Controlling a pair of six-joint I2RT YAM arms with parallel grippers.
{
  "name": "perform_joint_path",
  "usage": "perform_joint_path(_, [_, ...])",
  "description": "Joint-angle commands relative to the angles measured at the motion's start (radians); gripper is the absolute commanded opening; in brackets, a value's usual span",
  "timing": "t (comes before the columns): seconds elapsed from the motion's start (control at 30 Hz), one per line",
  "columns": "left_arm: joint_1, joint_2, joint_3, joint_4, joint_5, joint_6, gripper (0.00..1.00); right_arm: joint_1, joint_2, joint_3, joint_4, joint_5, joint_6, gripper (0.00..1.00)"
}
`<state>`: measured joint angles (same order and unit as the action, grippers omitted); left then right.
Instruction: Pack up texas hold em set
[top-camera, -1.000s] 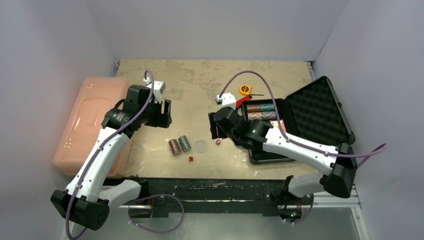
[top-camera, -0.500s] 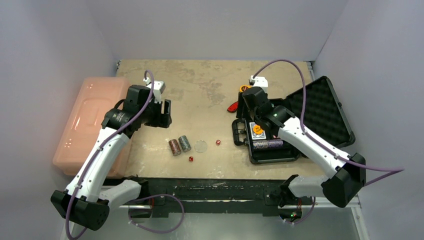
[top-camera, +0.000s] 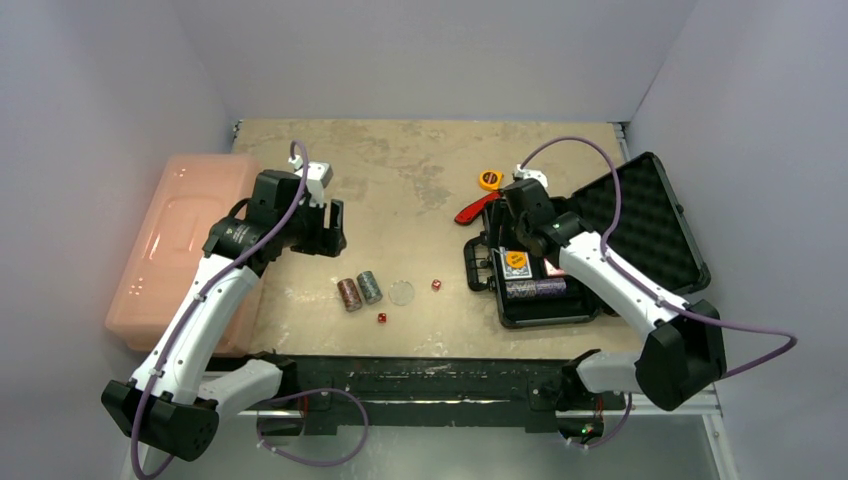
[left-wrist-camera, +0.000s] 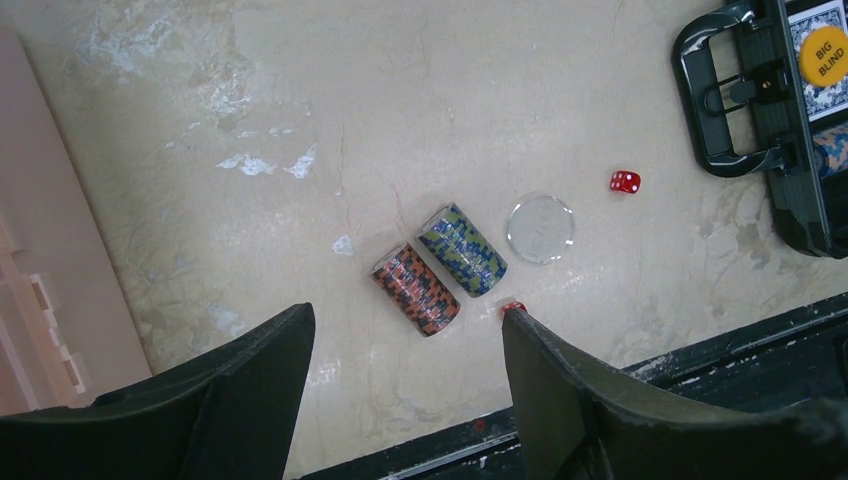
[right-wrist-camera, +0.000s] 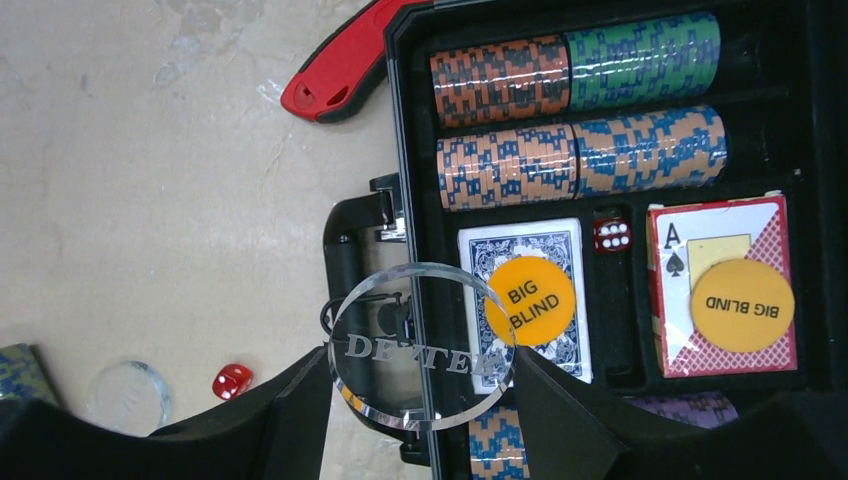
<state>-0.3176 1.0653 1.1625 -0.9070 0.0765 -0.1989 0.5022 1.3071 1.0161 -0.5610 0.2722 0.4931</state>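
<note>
The black case lies open at the right, its foam lid up. In its tray are chip rolls, two card decks each under an orange "Big Blind" button, and a red die. My right gripper hangs over the case's handle side, shut on a clear "Dealer" disc held by its edges. On the table lie two chip rolls, another clear disc and two red dice. My left gripper hovers open above the rolls, holding nothing.
A large pink bin fills the table's left side under the left arm. A yellow tape measure and a red-handled tool lie just behind the case's left corner. The black rail runs along the near table edge.
My right arm has swung from the middle of the table to the case's handle side and stands over it now. The left arm has not moved.
</note>
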Motion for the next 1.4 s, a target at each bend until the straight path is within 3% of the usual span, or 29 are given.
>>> perform_joint_path(0.0, [-0.01,-0.006,-0.014,0.028,0.019,0.006,0.68,-0.041,0.008,-0.007,0.047,-0.101,0.01,0.31])
perform_joint_path(0.17, [-0.018,-0.004,-0.014,0.026,0.011,0.005,0.68,-0.068,0.025,-0.014,0.047,-0.107,0.011,0.23])
perform_joint_path(0.67, [-0.02,-0.013,-0.011,0.026,0.029,0.006,0.68,-0.118,0.025,-0.105,0.074,-0.087,0.017,0.24])
perform_joint_path(1.37, [-0.035,0.0,-0.015,0.029,0.034,0.004,0.68,-0.155,0.149,-0.071,0.078,-0.078,0.017,0.28])
